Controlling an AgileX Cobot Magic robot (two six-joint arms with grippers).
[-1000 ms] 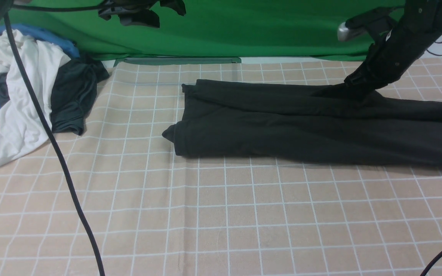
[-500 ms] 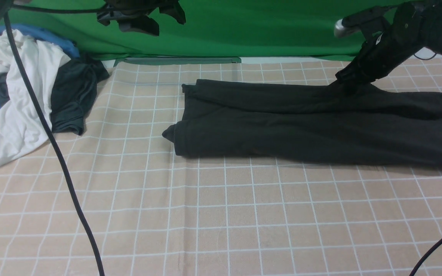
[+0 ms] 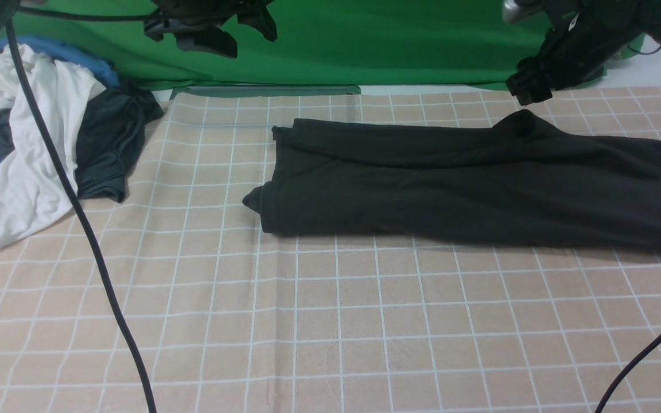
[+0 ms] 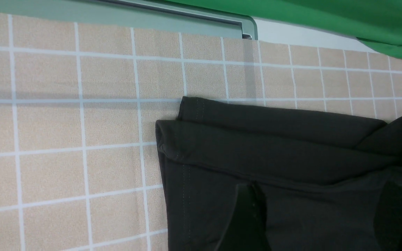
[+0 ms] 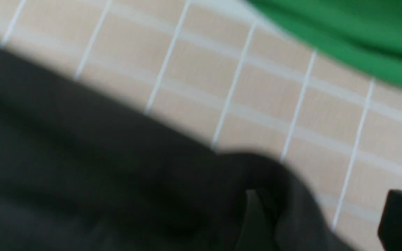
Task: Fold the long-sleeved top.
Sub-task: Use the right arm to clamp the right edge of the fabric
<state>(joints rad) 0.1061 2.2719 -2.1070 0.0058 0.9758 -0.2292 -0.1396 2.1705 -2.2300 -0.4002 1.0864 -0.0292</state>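
Black top (image 3: pixel 451 178) lies folded lengthwise into a band on the desk (image 3: pixel 365 321), crosswise folds remaining; left end effector (image 4: pixel 319 202) and right end effector (image 3: pixel 528 94) spread, empty.

Black long-sleeved top (image 3: pixel 451 183) lies folded lengthwise on the cloth.

Front view's right edge cuts off the long-sleeved top (image 3: pixel 479 183); top edge clips left gripper (image 3: pixel 238 28); right wrist view fully blurred.

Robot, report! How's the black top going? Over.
Left gripper open, up high. Right gripper open, just above the long-sleeved top. Top lies folded lengthwise, unheld. Clothes pile far left, clear of it.
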